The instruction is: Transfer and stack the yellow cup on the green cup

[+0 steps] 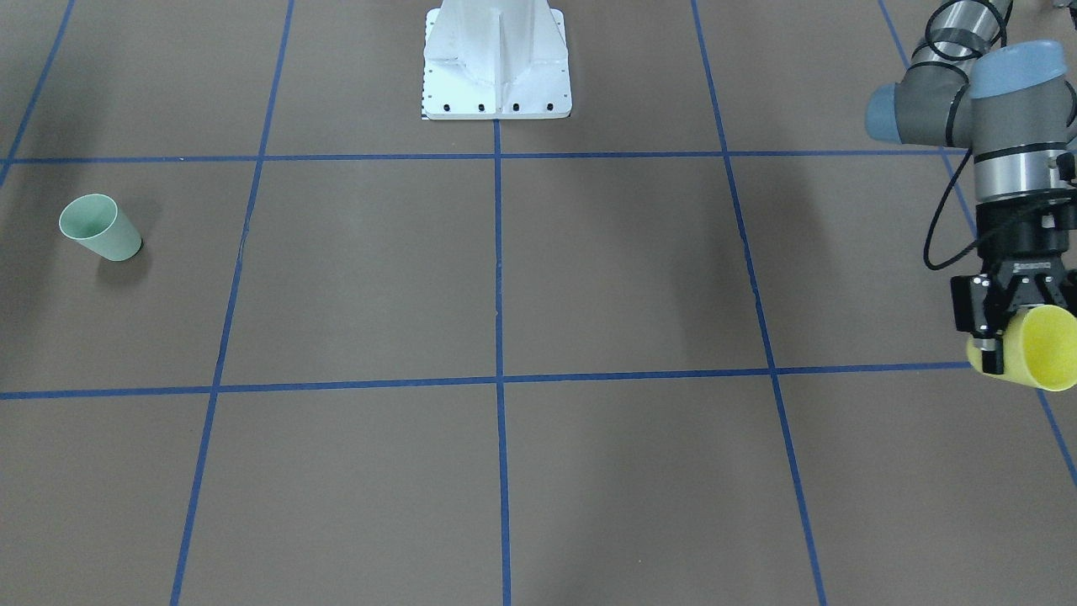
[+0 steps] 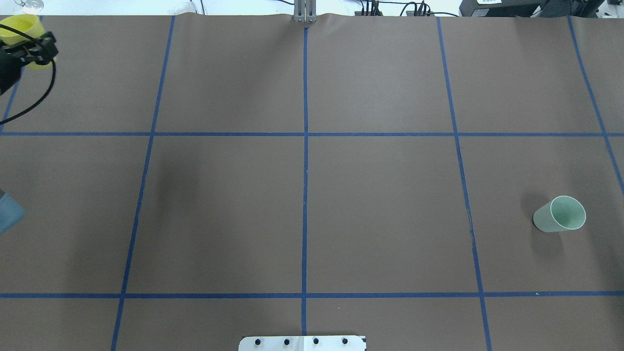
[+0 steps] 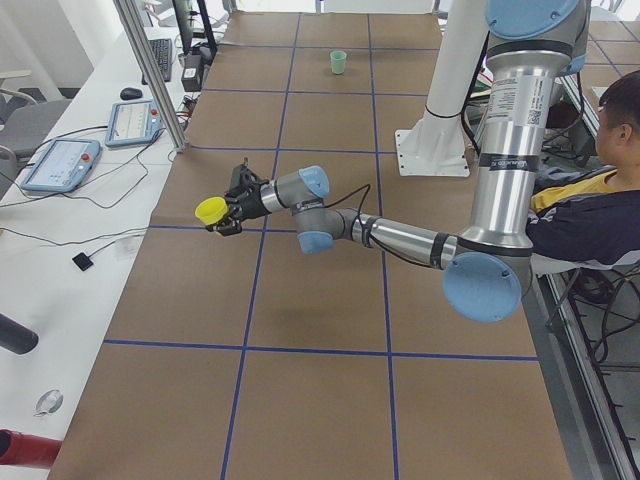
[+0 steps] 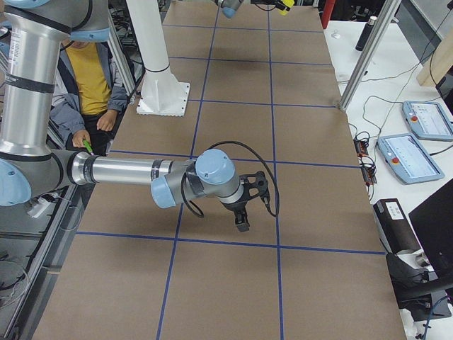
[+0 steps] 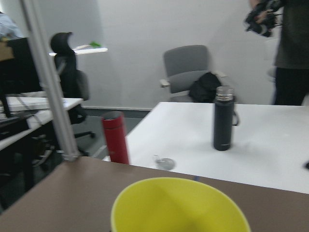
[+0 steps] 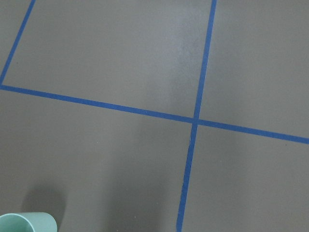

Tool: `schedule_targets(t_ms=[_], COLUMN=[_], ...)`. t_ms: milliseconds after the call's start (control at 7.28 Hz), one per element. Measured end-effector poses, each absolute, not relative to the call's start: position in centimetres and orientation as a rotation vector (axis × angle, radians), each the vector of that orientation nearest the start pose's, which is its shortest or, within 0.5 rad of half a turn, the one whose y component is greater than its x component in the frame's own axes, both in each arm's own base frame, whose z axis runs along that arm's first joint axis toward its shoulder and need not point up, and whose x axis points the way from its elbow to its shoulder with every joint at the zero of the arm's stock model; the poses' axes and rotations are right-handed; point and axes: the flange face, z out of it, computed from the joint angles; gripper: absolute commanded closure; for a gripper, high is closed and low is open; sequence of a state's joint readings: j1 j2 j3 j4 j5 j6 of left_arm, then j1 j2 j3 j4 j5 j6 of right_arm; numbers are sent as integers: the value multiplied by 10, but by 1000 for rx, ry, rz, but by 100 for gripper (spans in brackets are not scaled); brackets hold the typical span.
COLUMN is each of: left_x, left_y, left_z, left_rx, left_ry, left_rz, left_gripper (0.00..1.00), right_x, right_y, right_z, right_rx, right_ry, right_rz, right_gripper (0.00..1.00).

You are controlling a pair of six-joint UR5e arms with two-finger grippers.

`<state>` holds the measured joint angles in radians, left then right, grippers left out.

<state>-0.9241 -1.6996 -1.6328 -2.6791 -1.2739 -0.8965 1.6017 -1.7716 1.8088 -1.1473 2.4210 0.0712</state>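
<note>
Left tool (image 1: 1010, 337) is clamped on the yellow cup (image 1: 1043, 349), held tipped above the left end of the worktop (image 1: 589, 278). Pickup looks done to me. The carry across to the green cup (image 1: 99, 227), upright and well apart, and the stacking remain. Right tool (image 4: 243, 223): open and empty.

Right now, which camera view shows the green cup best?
Overhead exterior: the green cup shows whole, upright, mouth visible. Front-facing shows it whole too; exterior left, tiny and far; right wrist, only part of it; the others, nothing.
</note>
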Motion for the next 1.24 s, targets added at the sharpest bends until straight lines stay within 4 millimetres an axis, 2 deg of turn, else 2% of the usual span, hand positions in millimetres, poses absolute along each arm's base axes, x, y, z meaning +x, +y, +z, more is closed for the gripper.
schedule_targets(t_ms=[275,412,549,687,824,961,1236], left_x=[262,282,299,315,334,351,378], left_y=[-538,-527,-515,-503,-486,-470,-444], left_z=[369,345,322,298,283,276,271], left_rx=[1251,1311,1343,1372,1411,1438,1447], left_ry=[820,889,980,1051,1089,1121,1177], left_rz=[-145,-20,89,204,307,371,432], left_gripper=[100,100,100,100,100,100,100], right_x=[55,39,11,-28,-76,-123,-211], right_y=[-453,-468,-489,-513,-534,-547,-552], right_z=[548,530,503,465,421,375,282], right_rx=[469,477,468,451,426,394,343], right_ry=[-855,-876,-913,-961,-1012,-1065,-1157], right_rz=[-169,-194,-196,-197,-201,-188,-153], right_gripper=[0,0,0,0,0,0,0])
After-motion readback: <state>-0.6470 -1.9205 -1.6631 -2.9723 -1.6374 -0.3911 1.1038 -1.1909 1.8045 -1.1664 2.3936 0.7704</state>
